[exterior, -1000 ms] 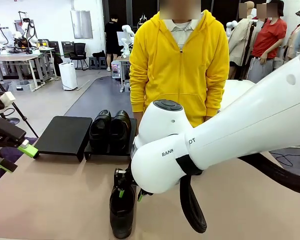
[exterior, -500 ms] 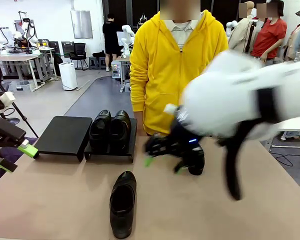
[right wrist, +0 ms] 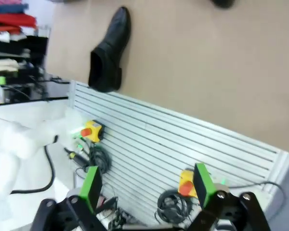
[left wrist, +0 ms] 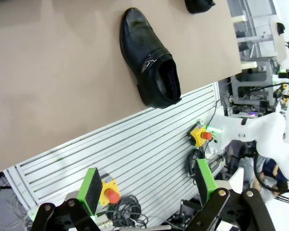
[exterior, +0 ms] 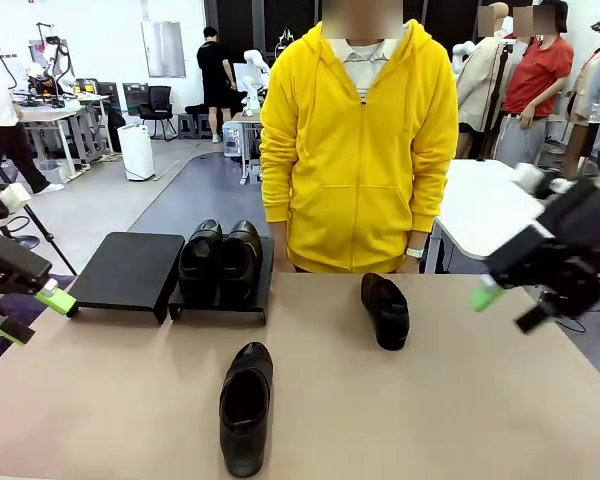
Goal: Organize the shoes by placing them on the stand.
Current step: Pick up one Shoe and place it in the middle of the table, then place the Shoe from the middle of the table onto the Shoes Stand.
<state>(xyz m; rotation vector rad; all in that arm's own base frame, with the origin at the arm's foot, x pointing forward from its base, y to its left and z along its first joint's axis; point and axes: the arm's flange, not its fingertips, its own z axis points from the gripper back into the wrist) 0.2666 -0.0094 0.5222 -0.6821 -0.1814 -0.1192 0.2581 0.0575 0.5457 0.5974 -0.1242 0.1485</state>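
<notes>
Open left gripper above the table's near edge, one loafer in sight

The left gripper [left wrist: 148, 186] rises at 6 o'clock, its green pads [left wrist: 91, 190] spread wide with nothing between them. The tan table [left wrist: 53, 82] takes up the 9 to 12 o'clock part, its edge running diagonally from 8 to 2 o'clock. A glossy black slip-on shoe [left wrist: 149, 57] with a metal bit lies on it at 12 o'clock, toe toward 11, heel near the edge. A second shoe [left wrist: 198, 5] is cut off at 1 o'clock. Below the edge lies a grooved metal panel [left wrist: 135, 154] with a yellow emergency-stop box [left wrist: 201, 136] at 4 o'clock and another [left wrist: 109, 191] at 7. A white robot arm [left wrist: 260, 139] sits at 3 o'clock.
</notes>
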